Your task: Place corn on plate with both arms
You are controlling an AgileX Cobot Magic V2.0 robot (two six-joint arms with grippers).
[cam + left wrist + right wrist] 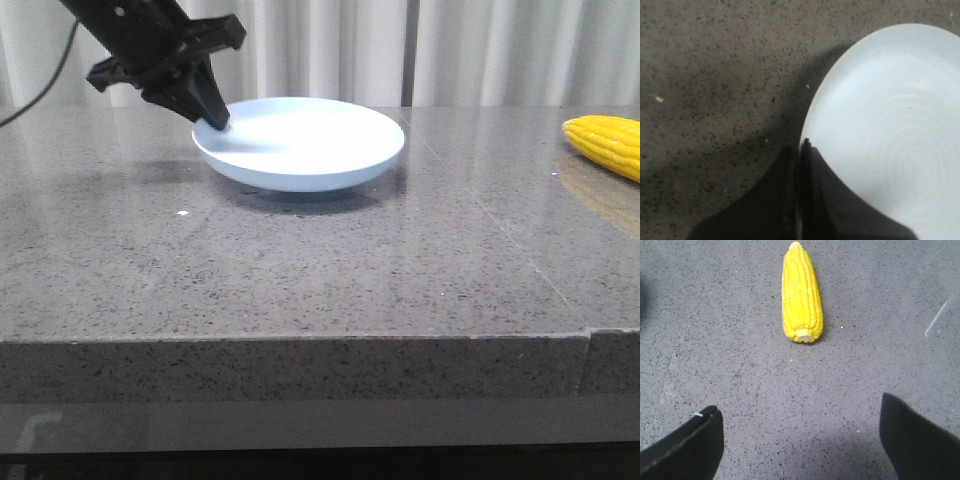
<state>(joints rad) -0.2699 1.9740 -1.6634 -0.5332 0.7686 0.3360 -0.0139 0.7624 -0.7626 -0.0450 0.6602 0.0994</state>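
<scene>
The tabletop (300, 270) under my hands is polished speckled grey stone, faintly glossy. The plate (300, 143) looks like smooth pale plastic with fine concentric rings. The corn (801, 295) is bumpy, slightly shiny.

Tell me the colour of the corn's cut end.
The corn is bright yellow; its cut end is pale yellowish, best seen in the right wrist view.

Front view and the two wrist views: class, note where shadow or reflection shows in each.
Front view: the corn mirrors faintly in the polished table; the plate shades the stone beneath. Left wrist view: the left gripper darkens the plate rim. Right wrist view: even light, soft shadow near the right gripper.
</scene>
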